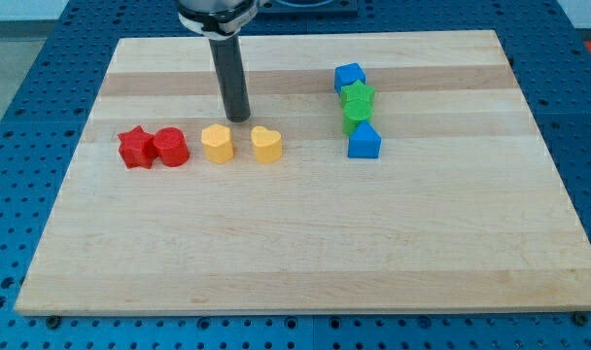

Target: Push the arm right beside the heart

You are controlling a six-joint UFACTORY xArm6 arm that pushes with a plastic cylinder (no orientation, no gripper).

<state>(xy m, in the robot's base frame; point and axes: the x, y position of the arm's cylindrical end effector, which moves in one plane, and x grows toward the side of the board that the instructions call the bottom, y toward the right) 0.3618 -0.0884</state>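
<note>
The yellow heart block (266,144) lies left of the board's middle. A yellow hexagon block (217,143) lies just to its left. My tip (239,119) rests on the board just above the gap between these two yellow blocks, a little up and left of the heart, not touching either. The dark rod rises from it to the view's top.
A red star (133,148) and a red round block (170,148) sit side by side at the left. To the right stands a column: blue block (350,77), green star (357,96), green block (355,119), blue block (364,142). The wooden board (305,253) lies on a blue perforated table.
</note>
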